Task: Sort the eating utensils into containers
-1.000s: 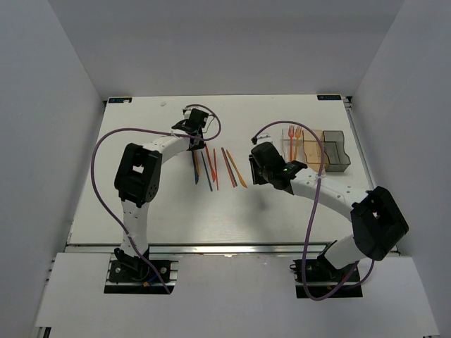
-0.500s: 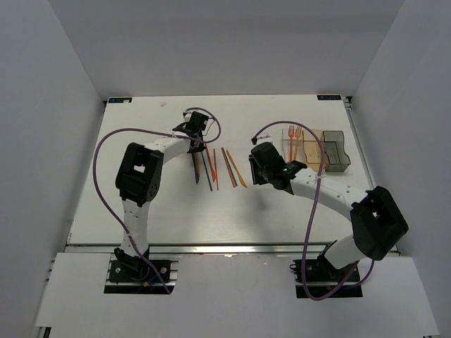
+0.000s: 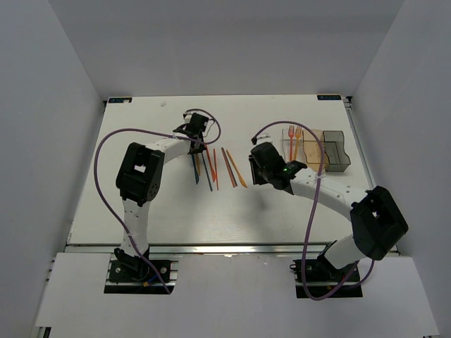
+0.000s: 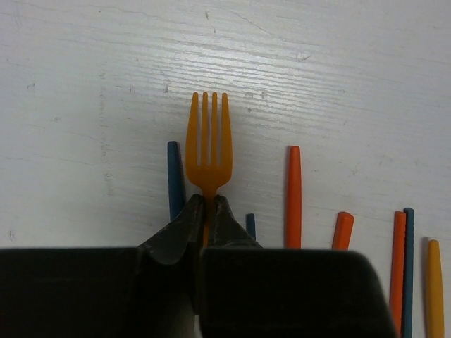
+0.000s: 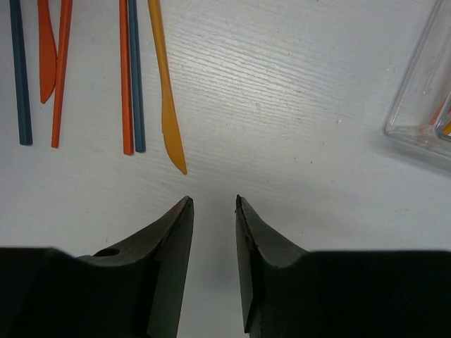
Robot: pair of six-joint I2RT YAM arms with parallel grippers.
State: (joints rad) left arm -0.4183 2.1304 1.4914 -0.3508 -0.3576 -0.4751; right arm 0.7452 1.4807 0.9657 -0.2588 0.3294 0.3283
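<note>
Nearest the arm bases, the right gripper (image 5: 213,204) hovers low over the bare table (image 3: 232,211), just off the near right corner of the row of loose utensils (image 3: 220,167). Its jaws stand partly apart with nothing between them. An amber knife (image 5: 166,98), the rightmost piece of the row, lies just ahead of its tips. This looks like a waiting post, close enough to take the next piece yet out of the other arm's way.

The row itself lies flat, with orange, red and dark blue pieces side by side and their handles roughly parallel. Laid this way, each one can be pinched across its width.

Toward the row's far left end, the left gripper (image 4: 208,204) has its fingertips pressed on either side of the orange fork (image 4: 208,141), at the neck just below the tines. A hold there probably keeps the light plastic from swinging. Whether the fork has left the table I cannot tell.

Well apart to the right of the row sit the three joined containers (image 3: 318,149). Two orange forks (image 3: 294,134) are already in the clear one, the nearest to the row, which suggests where this fork belongs.
</note>
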